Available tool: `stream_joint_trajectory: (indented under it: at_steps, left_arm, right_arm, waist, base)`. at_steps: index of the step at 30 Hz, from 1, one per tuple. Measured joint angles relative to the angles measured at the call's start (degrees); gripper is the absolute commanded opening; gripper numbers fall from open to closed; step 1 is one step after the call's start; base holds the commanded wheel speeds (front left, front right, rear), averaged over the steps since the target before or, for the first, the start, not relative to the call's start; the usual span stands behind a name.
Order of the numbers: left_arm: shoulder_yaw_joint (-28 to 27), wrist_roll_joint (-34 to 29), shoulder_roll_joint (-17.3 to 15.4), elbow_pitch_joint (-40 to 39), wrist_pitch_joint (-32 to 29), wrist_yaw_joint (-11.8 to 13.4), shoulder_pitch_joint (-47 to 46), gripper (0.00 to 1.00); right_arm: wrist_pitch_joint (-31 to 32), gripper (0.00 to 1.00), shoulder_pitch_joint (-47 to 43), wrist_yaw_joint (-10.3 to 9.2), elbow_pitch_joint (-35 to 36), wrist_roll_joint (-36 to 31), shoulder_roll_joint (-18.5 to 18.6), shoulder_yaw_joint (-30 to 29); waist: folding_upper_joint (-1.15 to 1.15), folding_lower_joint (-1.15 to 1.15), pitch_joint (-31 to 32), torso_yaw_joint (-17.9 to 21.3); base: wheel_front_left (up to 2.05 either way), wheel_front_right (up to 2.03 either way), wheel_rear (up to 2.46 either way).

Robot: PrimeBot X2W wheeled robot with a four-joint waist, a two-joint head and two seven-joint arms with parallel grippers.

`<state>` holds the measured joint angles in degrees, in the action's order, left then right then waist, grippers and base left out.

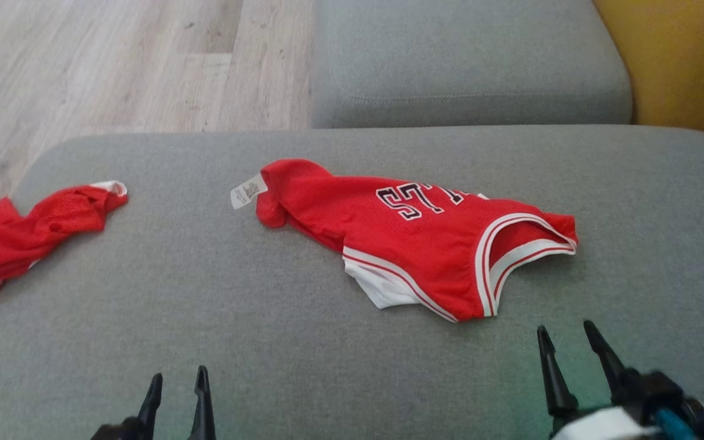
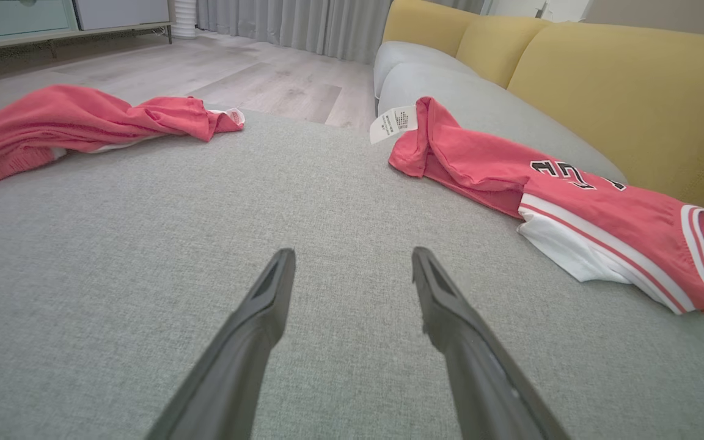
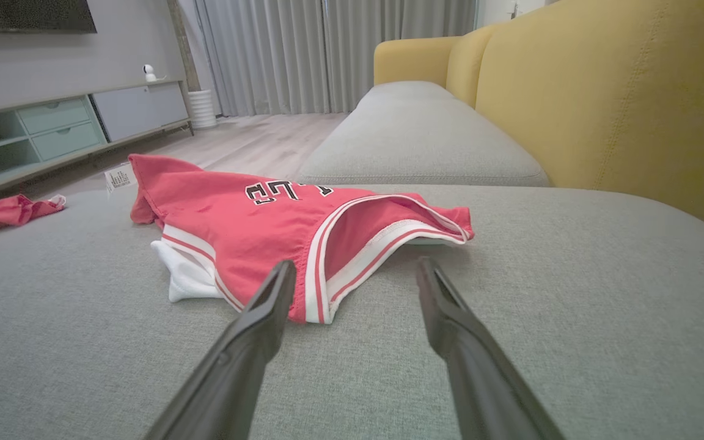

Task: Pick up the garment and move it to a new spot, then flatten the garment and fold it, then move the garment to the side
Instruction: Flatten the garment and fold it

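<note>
Both pincers were wide apart and empty. My left gripper [image 1: 179, 373] sat at 7 o'clock in the head view and my right gripper [image 1: 564, 327] at 5 o'clock. Both were low over the grey cushion [image 1: 205, 318] and touched no cloth. In the left wrist view the left gripper [image 2: 352, 253] had its fingers spread over bare cushion. In the right wrist view the right gripper [image 3: 357, 264] was spread too, aimed at the cloth.

The red jersey [image 1: 413, 238] lay crumpled near the middle of the cushion, at about 11 o'clock from my right gripper, near it but apart. A second red garment [image 1: 28, 235] was bunched at 9 o'clock by the cushion's left edge, well apart from the jersey. I took the jersey as the one to move because it was closest, but that was a guess.

It looked like a thin mesh knit: light, floppy and not fragile. I expected it to drape and bunch once lifted, and to drag on the woven cushion rather than slide. It lay doubled over, so a pinch could catch one layer or several.

For the grab I judged the striped trim [image 1: 511, 244] at the jersey's 3 o'clock end the best spot. The edge is thicker there, and in the right wrist view it stood slightly open, so a finger could get under it. For flattening, the left gripper could take the bunched end at 9 o'clock, beside the paper tag [image 1: 248, 192] but not on it, since the tag might tear. White fabric [image 1: 382, 290] stuck out at 6 o'clock, and I'd skip it as a hold.
</note>
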<state>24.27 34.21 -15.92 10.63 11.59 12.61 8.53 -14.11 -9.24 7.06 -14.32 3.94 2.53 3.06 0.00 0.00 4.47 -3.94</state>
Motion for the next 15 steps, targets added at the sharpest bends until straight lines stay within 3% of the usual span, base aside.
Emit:
stream_joint_trajectory:
  at_steps: [15]
  left_arm:
    - [2.07,-0.99,1.19,-0.05,-0.13,-0.05,-4.12,1.00]
  right_arm:
    - [14.27,1.00,16.56,-0.01,-14.55,-2.60,0.03,-2.72]
  waist:
    - [0.00,0.02,-7.38,-5.40]
  base:
    - [0.00,0.00,0.00]
